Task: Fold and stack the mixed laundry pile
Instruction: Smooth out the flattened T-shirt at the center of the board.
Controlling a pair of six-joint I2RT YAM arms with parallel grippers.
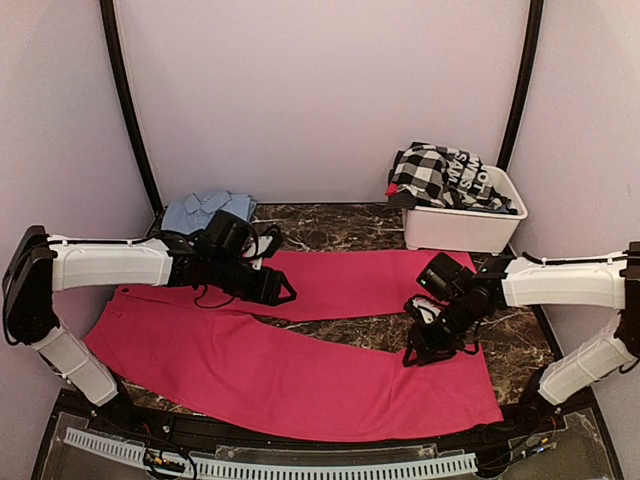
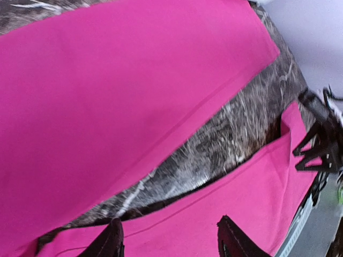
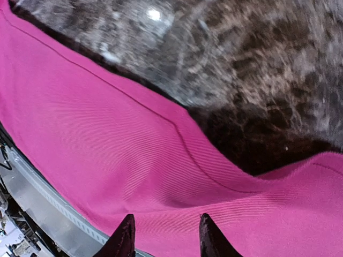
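While the magenta-pink cloth trousers (image 1: 300,370) are lying flat in a wide V on the dark marble table (image 1: 340,228), with the legs joined at the left and running rightward, the right gripper (image 1: 412,355) is hanging just over the near leg's inner edge, jaws parted and empty. The left gripper (image 1: 290,292) is hovering over the far leg, jaws likewise released. Bare table is showing between the legs, and the white plastic tub (image 1: 460,228) is standing right by the far leg's end.
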